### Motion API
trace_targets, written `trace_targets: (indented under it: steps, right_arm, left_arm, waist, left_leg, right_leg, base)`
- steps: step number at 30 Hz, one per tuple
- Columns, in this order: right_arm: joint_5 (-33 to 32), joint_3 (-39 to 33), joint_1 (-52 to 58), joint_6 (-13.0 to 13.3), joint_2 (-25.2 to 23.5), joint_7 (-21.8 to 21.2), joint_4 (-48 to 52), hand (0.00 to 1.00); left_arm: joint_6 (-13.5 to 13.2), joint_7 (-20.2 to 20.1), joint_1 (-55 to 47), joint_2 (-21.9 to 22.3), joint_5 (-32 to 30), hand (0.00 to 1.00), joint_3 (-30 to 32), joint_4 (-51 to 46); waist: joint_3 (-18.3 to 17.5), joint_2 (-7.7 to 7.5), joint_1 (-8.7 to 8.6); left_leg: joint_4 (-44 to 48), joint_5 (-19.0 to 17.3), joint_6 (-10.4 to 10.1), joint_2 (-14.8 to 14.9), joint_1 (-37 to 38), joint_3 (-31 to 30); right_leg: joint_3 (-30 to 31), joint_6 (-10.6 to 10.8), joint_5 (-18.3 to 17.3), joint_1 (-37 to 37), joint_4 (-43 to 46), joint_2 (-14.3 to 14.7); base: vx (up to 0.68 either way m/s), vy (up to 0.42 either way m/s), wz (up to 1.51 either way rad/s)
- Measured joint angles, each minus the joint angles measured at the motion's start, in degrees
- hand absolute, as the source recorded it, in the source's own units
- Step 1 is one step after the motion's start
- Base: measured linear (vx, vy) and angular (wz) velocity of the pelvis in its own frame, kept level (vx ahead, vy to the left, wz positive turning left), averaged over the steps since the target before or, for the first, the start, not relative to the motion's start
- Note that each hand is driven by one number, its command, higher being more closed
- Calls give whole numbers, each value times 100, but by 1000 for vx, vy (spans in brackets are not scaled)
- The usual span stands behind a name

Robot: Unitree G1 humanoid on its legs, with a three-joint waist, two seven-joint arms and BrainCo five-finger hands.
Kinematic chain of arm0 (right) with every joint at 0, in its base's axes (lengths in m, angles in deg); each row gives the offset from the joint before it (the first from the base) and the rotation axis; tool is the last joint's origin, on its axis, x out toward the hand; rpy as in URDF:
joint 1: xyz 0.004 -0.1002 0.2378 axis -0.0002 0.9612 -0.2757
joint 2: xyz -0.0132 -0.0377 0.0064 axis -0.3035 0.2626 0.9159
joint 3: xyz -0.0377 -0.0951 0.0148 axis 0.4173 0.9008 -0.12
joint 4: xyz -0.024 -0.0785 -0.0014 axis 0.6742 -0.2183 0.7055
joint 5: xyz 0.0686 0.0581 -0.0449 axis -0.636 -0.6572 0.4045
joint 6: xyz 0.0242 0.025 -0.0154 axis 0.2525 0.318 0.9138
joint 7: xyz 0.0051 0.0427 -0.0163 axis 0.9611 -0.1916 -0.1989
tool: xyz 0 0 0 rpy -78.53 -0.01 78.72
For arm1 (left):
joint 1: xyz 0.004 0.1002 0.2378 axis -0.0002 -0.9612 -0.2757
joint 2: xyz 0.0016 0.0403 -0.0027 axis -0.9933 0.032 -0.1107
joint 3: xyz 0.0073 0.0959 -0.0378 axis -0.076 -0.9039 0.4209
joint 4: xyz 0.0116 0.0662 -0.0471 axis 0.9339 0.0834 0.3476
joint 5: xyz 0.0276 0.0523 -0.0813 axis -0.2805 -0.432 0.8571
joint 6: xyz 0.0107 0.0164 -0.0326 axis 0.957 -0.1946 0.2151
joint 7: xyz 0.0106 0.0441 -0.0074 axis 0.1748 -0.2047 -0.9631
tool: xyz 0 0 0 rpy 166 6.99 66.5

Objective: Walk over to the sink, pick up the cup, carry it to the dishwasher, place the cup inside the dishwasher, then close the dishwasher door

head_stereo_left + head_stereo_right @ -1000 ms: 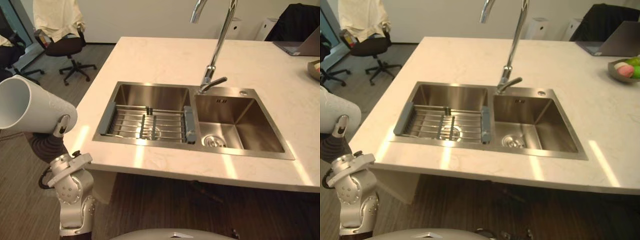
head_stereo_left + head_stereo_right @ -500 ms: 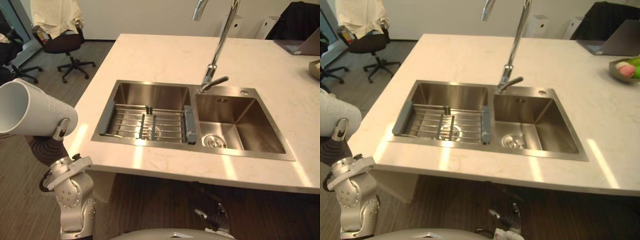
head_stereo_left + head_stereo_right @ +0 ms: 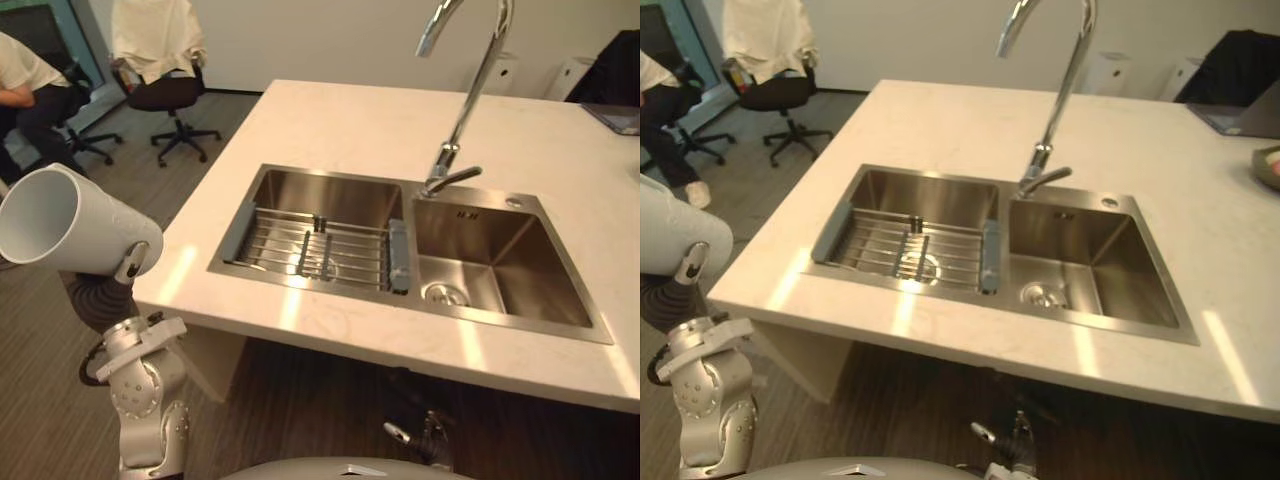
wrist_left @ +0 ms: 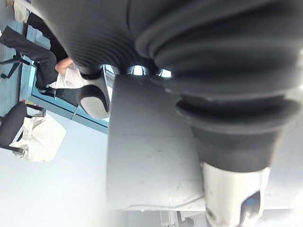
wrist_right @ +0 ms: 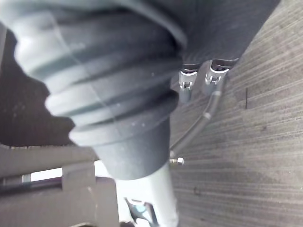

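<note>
- Room should be left for the seated person (image 3: 25, 85) at far left when the body is turned.
- The cup (image 3: 70, 225) is held in the air off the left edge of the bench (image 3: 340, 120). It is tipped on its side with its mouth toward the robot's left. It is clasped from below by the left hand (image 3: 129, 262), with a silver fingertip pressed to its wall.
- Carrying to the dishwasher is judged to be the step in hand. The clasp should be held firm and the cup swung gently, since a smooth wall may slip.
- The bench corner lies near the cup and should be cleared before any swing.
- The sink (image 3: 400, 245) holds only its rack (image 3: 315, 250) under the tap (image 3: 465, 90), so nothing more is to be fetched there.
- The right hand (image 5: 118, 94) is seen above the floor (image 5: 255, 142). It is open and empty, and it is best saved for the door.
</note>
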Motion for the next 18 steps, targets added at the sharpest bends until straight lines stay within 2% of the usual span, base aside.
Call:
trace_targets:
  steps: [1, 2, 3, 4, 6, 7, 8, 9, 10, 11, 12, 13, 14, 15, 16, 17, 18]
  right_arm:
    - [1, 111, -63, 57, 72, -58, -37, 0]
    - [-3, 197, -253, 101, 153, -67, -146, 0]
    - [-6, 268, -411, 110, 235, -65, -167, 0]
    - [-28, 330, -679, 148, 403, -59, -158, 0]
    - [-76, 311, -912, 151, 526, -52, -160, 0]
    - [-76, 283, -1039, 151, 607, -51, -174, 0]
    - [-75, 217, -1222, 126, 706, -55, -414, 0]
    - [-78, 161, -1261, 74, 742, -54, -452, 0]
    - [-92, 77, -1256, 14, 791, -57, -456, 0]
    - [-198, 49, -1161, -11, 912, -65, -432, 0]
    - [-245, 45, -1040, -6, 980, -91, -387, 0]
    - [-253, 26, -1010, -3, 1014, -120, -386, 0]
    - [-282, -32, -1041, -1, 1079, -177, -398, 0]
    - [-270, -166, -1029, 28, 1085, -290, -569, 0]
    - [-264, -222, -1073, 45, 1073, -331, -678, 0]
    - [-237, -241, -1135, 42, 1080, -352, -848, 0]
    - [-212, -332, -1112, 27, 1116, -355, -839, 0]
  left_arm:
    - [1, 2, -45, -16, -31, 100, 33, 1]
    - [-21, 64, -30, -46, -143, 100, 57, -3]
    - [-31, 101, -27, -73, -182, 100, 79, -4]
    - [-37, 167, -68, -73, -184, 100, 144, -3]
    - [-38, 198, -84, -63, -176, 100, 173, -3]
    - [-41, 196, -80, -64, -168, 100, 176, -8]
    - [-125, 126, -64, -67, -155, 100, 92, -39]
    - [-151, 47, -33, -79, -93, 100, 68, -39]
    - [-161, -80, 19, -83, -17, 100, 59, -38]
    - [-178, -264, 75, -83, 21, 100, 33, -38]
    - [-175, -465, 142, -85, 26, 100, 0, -37]
    - [-160, -549, 150, -99, 35, 100, -22, -38]
    - [-127, -675, 321, -163, 50, 100, -104, 5]
    - [-101, -706, 456, -236, 64, 100, -188, 42]
    - [-91, -725, 452, -225, 93, 100, -190, 52]
    - [-89, -743, 402, -215, 147, 100, -191, 73]
    - [-84, -798, 358, -155, 184, 100, -289, 186]
  waist:
    - [79, -32, 0]
    - [290, -117, 29]
    - [458, -135, 80]
    - [707, -88, 144]
    - [884, 43, 163]
    - [937, -10, 186]
    - [1057, -48, 161]
    - [1052, -3, 161]
    - [1067, 5, 152]
    - [1045, 79, 130]
    - [980, 186, 92]
    - [933, 267, 66]
    - [941, 266, 13]
    - [902, 130, -86]
    - [889, 135, -77]
    - [891, 148, 16]
    - [810, 276, -69]
  left_leg:
    - [212, 31, 1, -43, -200, -224]
    - [502, 25, -3, -105, -514, -496]
    - [632, 59, -26, -143, -723, -633]
    - [659, 156, -130, -188, -1099, -830]
    - [612, 71, -157, -111, -1338, -735]
    - [573, -77, -196, -26, -1452, -410]
    - [1191, -336, 243, 149, -1760, 665]
    - [1771, -382, 480, 239, -1890, 1146]
    - [2691, -527, 678, 455, -1944, 1801]
    - [3755, -759, 919, 842, -1749, 2404]
    - [4409, -1021, 972, 1205, -1533, 2752]
    - [4476, -1003, 918, 1326, -1497, 2898]
    - [4321, -821, 1003, 1174, -1686, 3168]
    - [3508, -706, 1022, 678, -1599, 3143]
    - [3317, -798, 1079, 601, -1475, 3265]
    - [3324, -1107, 865, 833, -1073, 3779]
    - [2798, -1125, 594, 989, -700, 3945]
  right_leg:
    - [-96, -35, -216, -157, 416, -110]
    - [-195, -67, -441, -374, 844, -238]
    - [-281, -87, -587, -573, 1135, -322]
    - [-481, -150, -778, -927, 1510, -425]
    - [-696, -169, -856, -1099, 1644, -436]
    - [-807, -225, -846, -1155, 1564, -467]
    - [-1240, -390, -785, -1274, 1628, -786]
    - [-1396, -409, -792, -1302, 1692, -912]
    - [-1636, -425, -803, -1276, 1787, -1056]
    - [-1944, -464, -828, -1192, 1905, -1156]
    - [-2250, -535, -900, -1146, 2063, -1234]
    - [-2410, -503, -947, -1127, 2149, -1301]
    - [-2620, -451, -1006, -1159, 2297, -1408]
    - [-2553, -408, -870, -1280, 1867, -1490]
    - [-2696, -396, -722, -1210, 1668, -1472]
    - [-2975, -341, -595, -1078, 1654, -1468]
    - [-3321, -358, -614, -976, 1781, -1488]
  base:
    - [-78, -27, 110]
    - [-133, -51, 127]
    - [-223, -69, 127]
    - [-292, -88, 94]
    - [-219, -70, 84]
    - [-152, -37, 135]
    - [-205, -47, 144]
    - [-126, -10, 147]
    - [-76, -63, 124]
    - [-46, -59, 141]
    - [-48, -43, 126]
    - [-60, -6, 143]
    - [-148, 12, 170]
    - [-175, 15, 173]
    - [-154, 7, 128]
    - [-81, 39, 113]
    - [-66, 77, 113]
